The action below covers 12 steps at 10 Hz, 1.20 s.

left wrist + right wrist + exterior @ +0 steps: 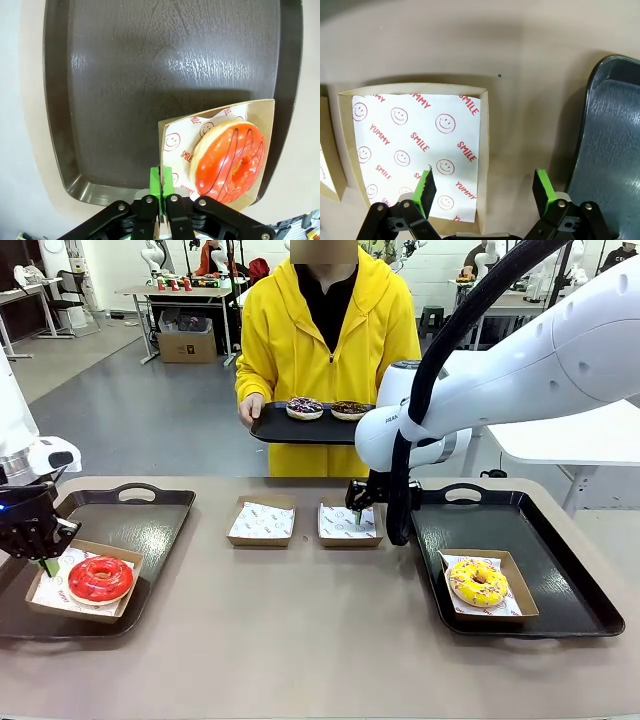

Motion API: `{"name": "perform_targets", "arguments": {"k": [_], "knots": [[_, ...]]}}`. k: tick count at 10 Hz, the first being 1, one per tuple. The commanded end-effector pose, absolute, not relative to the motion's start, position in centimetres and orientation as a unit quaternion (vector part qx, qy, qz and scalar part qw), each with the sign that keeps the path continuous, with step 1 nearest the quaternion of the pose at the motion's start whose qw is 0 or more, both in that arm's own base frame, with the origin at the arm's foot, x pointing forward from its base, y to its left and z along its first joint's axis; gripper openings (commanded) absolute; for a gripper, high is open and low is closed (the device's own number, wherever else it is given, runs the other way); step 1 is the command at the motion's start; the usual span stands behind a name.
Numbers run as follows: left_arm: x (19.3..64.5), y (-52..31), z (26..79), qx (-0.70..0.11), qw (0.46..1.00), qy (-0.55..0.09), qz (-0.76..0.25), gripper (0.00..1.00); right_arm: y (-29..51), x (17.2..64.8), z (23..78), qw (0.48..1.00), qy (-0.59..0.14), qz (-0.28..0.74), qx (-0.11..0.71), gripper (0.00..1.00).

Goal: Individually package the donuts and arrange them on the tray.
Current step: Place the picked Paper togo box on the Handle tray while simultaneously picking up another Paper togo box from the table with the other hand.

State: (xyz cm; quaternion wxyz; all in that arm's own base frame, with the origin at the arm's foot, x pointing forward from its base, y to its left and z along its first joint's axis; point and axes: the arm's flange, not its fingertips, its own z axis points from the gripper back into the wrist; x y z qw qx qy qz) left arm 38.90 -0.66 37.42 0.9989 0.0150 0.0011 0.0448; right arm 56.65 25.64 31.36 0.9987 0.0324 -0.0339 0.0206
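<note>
left box (134, 583) holding red donut (100, 579), right box (524, 588) holding yellow donut (478, 583)

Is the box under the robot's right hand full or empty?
Empty. The box shows just its smiley paper lining, no donut, with the open right hand over its edge.

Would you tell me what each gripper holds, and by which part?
The left gripper pinches the edge of the box carrying the red donut. The right gripper is open astride a wall of the empty box, holding nothing.
</note>
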Motion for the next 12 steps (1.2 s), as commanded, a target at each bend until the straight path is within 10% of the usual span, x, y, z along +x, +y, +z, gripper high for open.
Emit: {"name": "perform_targets", "arguments": {"k": [1,2,3,4,5,6,7,12], "knots": [[39.62,-0.37,36.8,0.0,0.999,0.001,0.033,0.01,25.75,56.88,31.0,0.998,-0.034,0.013,0.041,1.0],[39.78,-0.38,36.56,-0.002,1.0,0.004,0.029,0.01,25.71,56.86,30.95,0.999,-0.031,0.015,0.041,1.0],[39.89,-0.37,36.45,-0.003,1.0,0.008,0.029,0.56,25.67,56.87,30.9,0.998,-0.031,0.017,0.042,0.42],[39.9,-0.38,36.49,-0.005,1.0,0.009,0.028,0.56,25.64,56.87,30.94,0.998,-0.029,0.019,0.043,0.41],[39.86,-0.33,36.49,-0.007,1.0,0.009,0.027,1.0,25.68,56.82,30.92,0.998,-0.029,0.019,0.044,0.0],[39.87,-0.28,36.5,-0.008,1.0,0.009,0.026,0.59,25.73,56.84,30.91,0.998,-0.03,0.017,0.045,0.36],[39.85,-0.26,36.48,-0.011,1.0,0.01,0.025,1.0,25.78,56.84,30.87,0.998,-0.03,0.015,0.045,0.0],[39.77,-0.26,36.49,-0.022,0.999,0.015,0.021,1.0,25.86,56.83,30.97,0.999,-0.032,0.009,0.042,0.0]]}}
